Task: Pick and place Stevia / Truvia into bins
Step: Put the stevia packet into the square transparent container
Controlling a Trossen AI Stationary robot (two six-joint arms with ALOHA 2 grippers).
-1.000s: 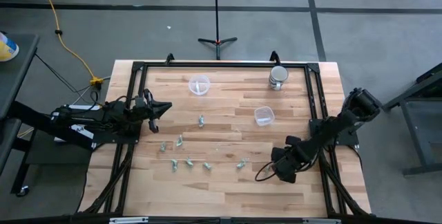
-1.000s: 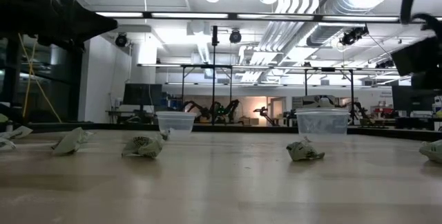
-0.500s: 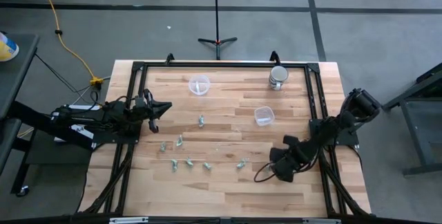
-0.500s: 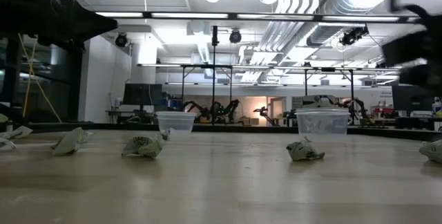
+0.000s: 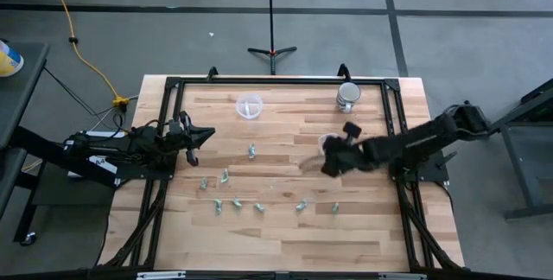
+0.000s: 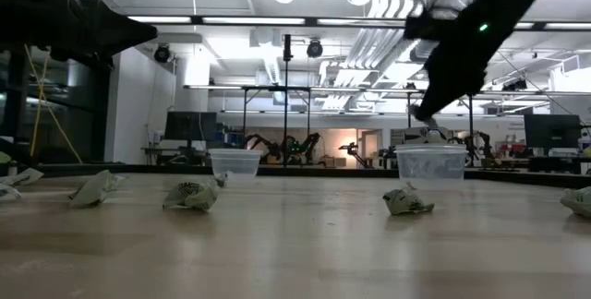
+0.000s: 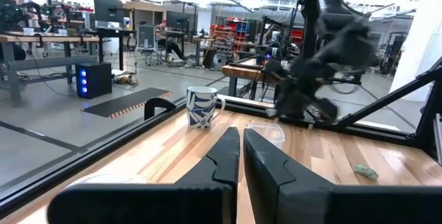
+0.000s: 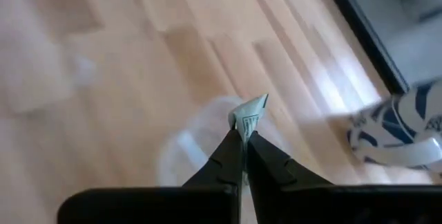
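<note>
Several small crumpled green-and-white Stevia packets (image 5: 236,200) lie flat on the wooden table, mostly in its near middle. Two clear cups serve as bins, one at the far middle (image 5: 250,106) and one right of centre (image 5: 327,142). My right gripper (image 5: 328,164) hangs over the right cup (image 8: 200,141), shut on one packet (image 8: 250,112). In the low view its arm (image 6: 462,50) slants down above that cup (image 6: 430,162). My left gripper (image 5: 207,133) waits at the table's left edge, slightly open and holding nothing (image 7: 240,156). My right gripper pinches a packet between its two fingertips (image 8: 235,144). The packet's crumpled end (image 8: 253,108) sticks out past the tips. The fingers slant downward from the table's right side. The packet is lifted clear of the table, above the right cup.
A blue-and-white mug with a handle (image 5: 347,97) stands at the far right, close behind the right cup. A black frame (image 5: 276,80) runs around the table's edges. One packet (image 5: 335,206) lies at the near right, and bare wood lies between the packets and the near edge.
My right gripper has risen from the table's near right and swung toward the far edge and the left, ending over the right cup with a packet in its tips. A packet now shows on the wood where the gripper stood.
</note>
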